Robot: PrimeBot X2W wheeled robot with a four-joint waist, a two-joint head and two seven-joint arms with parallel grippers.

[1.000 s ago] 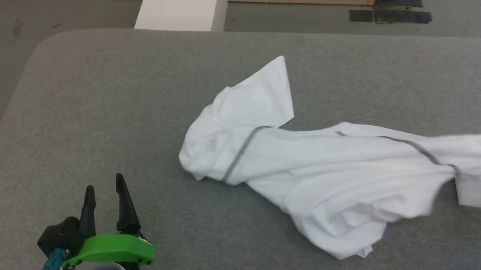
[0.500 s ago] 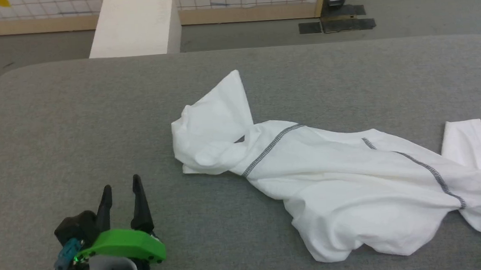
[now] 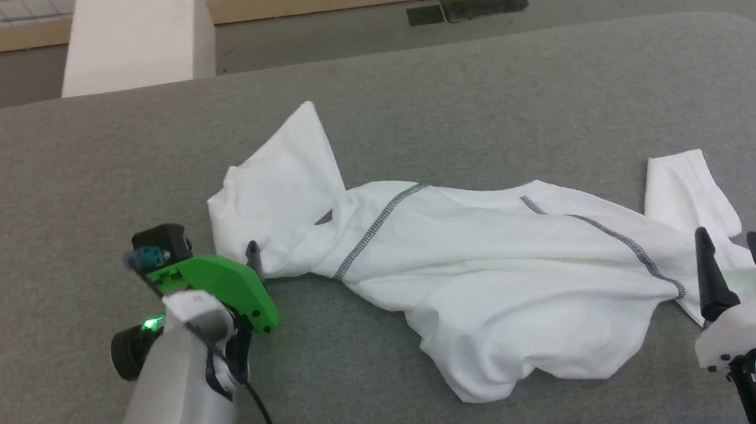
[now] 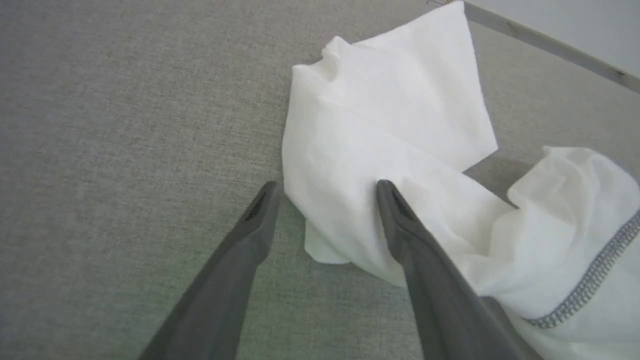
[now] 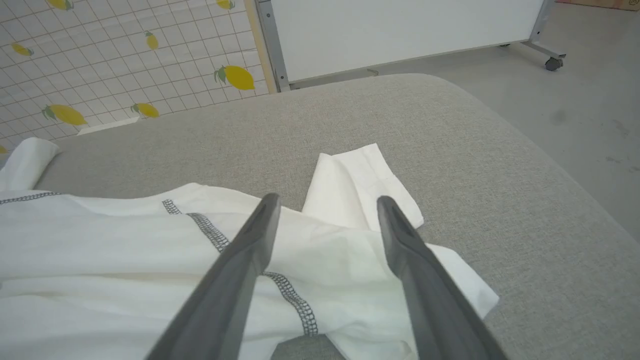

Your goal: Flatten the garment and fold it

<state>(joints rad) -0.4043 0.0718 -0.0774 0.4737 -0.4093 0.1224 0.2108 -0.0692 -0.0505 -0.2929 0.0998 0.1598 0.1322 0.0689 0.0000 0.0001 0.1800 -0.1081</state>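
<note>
Left gripper (image 4: 327, 186) moved up to the shirt (image 3: 488, 264), jaws wide straddling its bunched edge, right gripper (image 3: 727, 235) let go, spread open over the other end, both empty

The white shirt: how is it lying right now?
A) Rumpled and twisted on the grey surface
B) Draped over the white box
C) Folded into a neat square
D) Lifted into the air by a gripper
A: the garment lies rumpled and twisted across the grey surface, and the left gripper and right gripper are both open, neither lifting it.
</note>
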